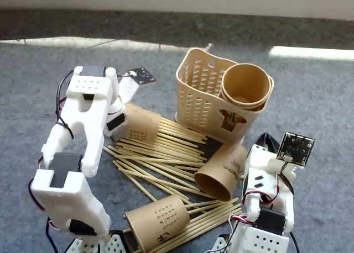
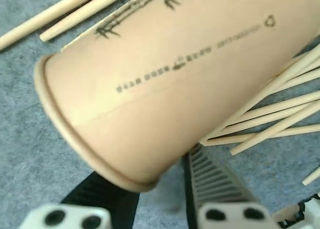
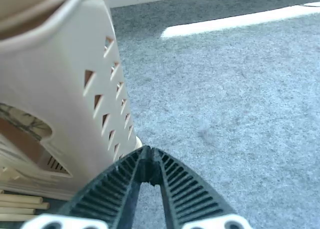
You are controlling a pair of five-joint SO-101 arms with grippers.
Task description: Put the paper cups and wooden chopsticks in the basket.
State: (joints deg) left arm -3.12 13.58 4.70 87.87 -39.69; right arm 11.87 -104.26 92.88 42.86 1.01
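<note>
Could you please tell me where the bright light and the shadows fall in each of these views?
High view: sunlit strips cross the carpet behind the basket, while the nearer carpet is evenly lit. Right wrist view: one bright strip lies on the carpet beyond the basket. Left wrist view: even light, with a soft shadow under the paper cup near its rim.

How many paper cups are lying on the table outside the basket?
3: left cup on the chopsticks, middle cup beside the basket, front cup at the near edge. Hidden ones seem unlikely.

Grey carpet [image 1: 310, 98], basket [image 1: 199, 101], cups [image 1: 160, 222], chopsticks [image 1: 160, 164]
</note>
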